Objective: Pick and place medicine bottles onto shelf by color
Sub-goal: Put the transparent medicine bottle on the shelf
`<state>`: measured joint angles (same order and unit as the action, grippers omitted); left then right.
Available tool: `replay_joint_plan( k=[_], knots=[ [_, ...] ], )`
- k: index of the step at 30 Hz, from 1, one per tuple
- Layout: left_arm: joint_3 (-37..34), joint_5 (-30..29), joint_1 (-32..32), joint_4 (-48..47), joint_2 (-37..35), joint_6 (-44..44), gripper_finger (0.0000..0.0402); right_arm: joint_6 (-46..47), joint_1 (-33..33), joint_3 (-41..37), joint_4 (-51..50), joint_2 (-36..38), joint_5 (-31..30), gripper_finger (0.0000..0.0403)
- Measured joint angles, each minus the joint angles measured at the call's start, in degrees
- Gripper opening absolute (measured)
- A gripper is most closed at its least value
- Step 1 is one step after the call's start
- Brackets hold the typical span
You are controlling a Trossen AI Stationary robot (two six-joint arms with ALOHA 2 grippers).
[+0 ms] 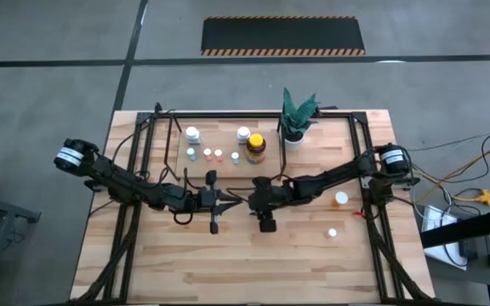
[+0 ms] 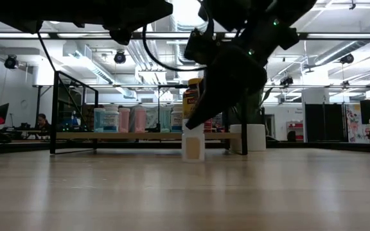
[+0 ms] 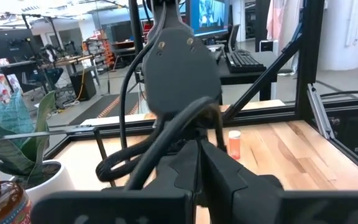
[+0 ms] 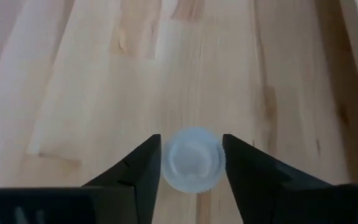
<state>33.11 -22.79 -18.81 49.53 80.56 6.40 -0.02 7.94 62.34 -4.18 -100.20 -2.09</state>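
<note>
R gripper (image 4: pixel 191 163) points down at a slant near table centre, fingers spread either side of a small white-capped bottle (image 4: pixel 192 160); narrow gaps show both sides in wrist view, so straddling, not yet pinching, as far as I can tell; low view shows same bottle (image 2: pixel 193 142) upright on the tabletop (image 1: pixel 228 263) under the dark gripper body; in high view the bottle is hidden beneath the arm.

L gripper (image 1: pixel 228 201) waits just beside it toward the table's left, fingers pressed together, nothing held.

Shelf (image 1: pixel 219 127) sits along far edge of table; already carries white-capped bottles (image 1: pixel 192 134), a row of tiny pink/pale ones, amber yellow-capped bottle (image 1: pixel 256 147); spiky plant (image 1: pixel 296 115) at its right end. White-capped orange bottle (image 1: pixel 340 198) and one more white-capped (image 1: pixel 333 231) lie loose toward right edge of table, well apart from shelf.

Handling, est.: tiny plastic bottle, v. light, rigid, not fragile; cap ribbed round rim, body prob. smooth and slick; narrow base, so tips easily if one finger lands first. Best hold: across the cap or the shoulder just below it, fingers centred, squeeze gently; light grip enough; too hard or off-centre could squirt it sideways.
</note>
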Motion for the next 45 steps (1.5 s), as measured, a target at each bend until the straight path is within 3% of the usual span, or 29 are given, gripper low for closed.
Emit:
replay_joint_plan(
  k=[11,18,23,29,32,35,41,45],
  knots=[
    [0.4,0.0,-0.2,0.0,0.0,-0.9,0.0002,-3.0,-0.2,-1.5,-4.5,6.5,0.6,0.0229],
    [0.7,0.0,-0.8,-2.9,0.0,-8.1,0.0002,-6.9,0.0,-13.5,3.8,19.1,0.6,0.0226],
    [7.1,-2.0,-0.8,-19.4,2.1,-18.5,0.0002,-12.1,0.0,-23.3,18.2,28.4,0.6,0.0215],
    [24.4,-3.7,-0.8,-50.0,13.3,-24.0,0.0006,-15.7,0.0,-28.0,22.4,36.6,0.6,0.0208],
    [32.4,-3.7,0.0,-62.5,18.5,-24.0,0.0033,-15.6,0.0,-29.4,22.2,39.4,0.6,0.0207],
    [37.4,-3.7,0.9,-68.1,22.7,-22.8,0.0082,-14.7,0.1,-31.2,21.8,41.1,0.6,0.0207],
    [39.3,-3.7,2.6,-68.3,25.2,-22.6,0.0195,-14.4,0.1,-32.3,22.1,42.8,0.6,0.0207],
    [37.8,-3.0,3.2,-68.4,25.3,-22.6,0.024,-14.1,0.1,-32.4,22.1,42.9,0.6,0.0207]
  ],
)
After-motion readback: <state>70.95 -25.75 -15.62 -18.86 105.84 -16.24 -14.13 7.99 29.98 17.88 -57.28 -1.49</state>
